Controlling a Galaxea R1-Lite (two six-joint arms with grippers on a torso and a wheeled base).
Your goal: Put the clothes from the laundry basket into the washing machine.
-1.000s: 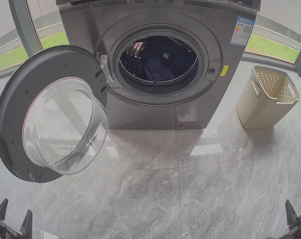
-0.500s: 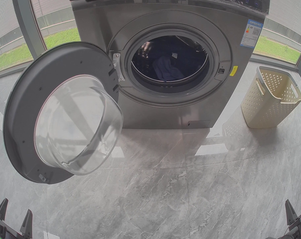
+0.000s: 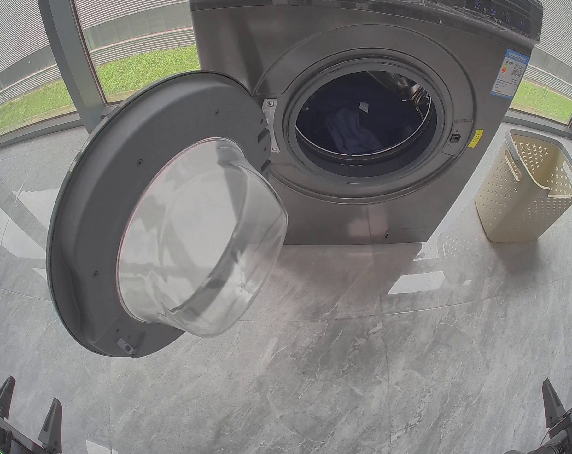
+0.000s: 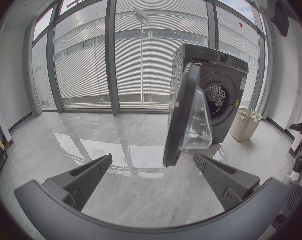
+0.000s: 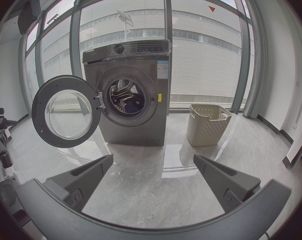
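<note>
Spread wide and holding nothing, the jaws of the left gripper (image 3: pixel 31 391) and right gripper (image 3: pixel 564 370) sit low in the head view, well in front of the washing machine (image 3: pixel 235 39). Its round door (image 3: pixel 103 209) hangs open on the machine's left side. Dark blue clothes (image 3: pixel 352 132) lie inside the drum. The cream laundry basket (image 3: pixel 519 206) stands upright on the grey floor (image 3: pixel 361 360), just beside the machine's right side. From the left wrist view, the door is seen edge-on before the machine. From the right wrist view, machine and basket stand side by side against the windows.
</note>
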